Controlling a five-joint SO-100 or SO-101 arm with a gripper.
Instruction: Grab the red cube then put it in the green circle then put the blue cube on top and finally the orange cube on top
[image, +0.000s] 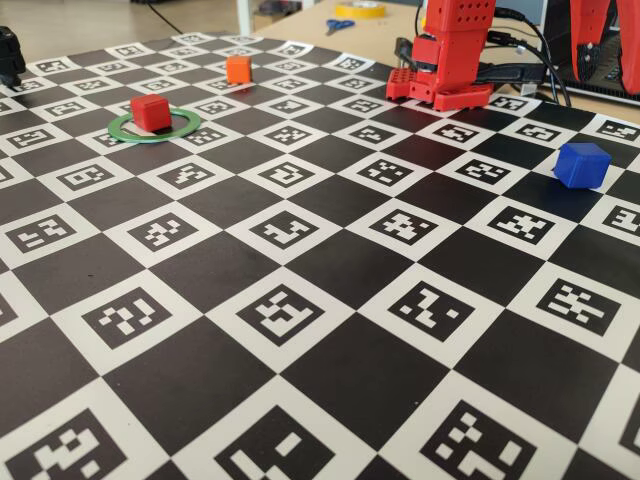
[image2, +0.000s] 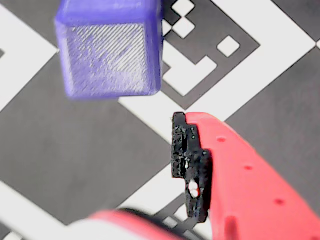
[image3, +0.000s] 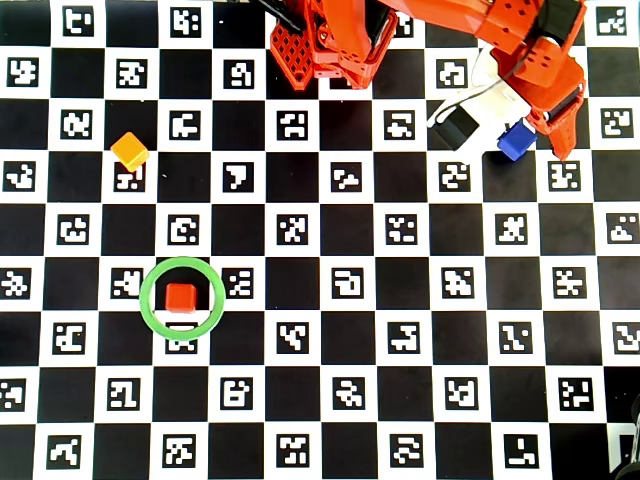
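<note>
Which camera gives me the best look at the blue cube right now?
The fixed view: the small deep-blue plastic cube sits whole and unobstructed on the checkered mat. The wrist view crops and blurs it; the overhead view shows it partly covered by the arm.

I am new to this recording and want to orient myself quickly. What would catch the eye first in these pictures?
First, the black and white checkered mat with coded markers covering the table. Then the colours: the red cube sits inside the green circle at the left of the overhead view, and the orange cube stands alone farther up. At the upper right, the gripper is over the blue cube, jaws open, not yet holding it.
</note>
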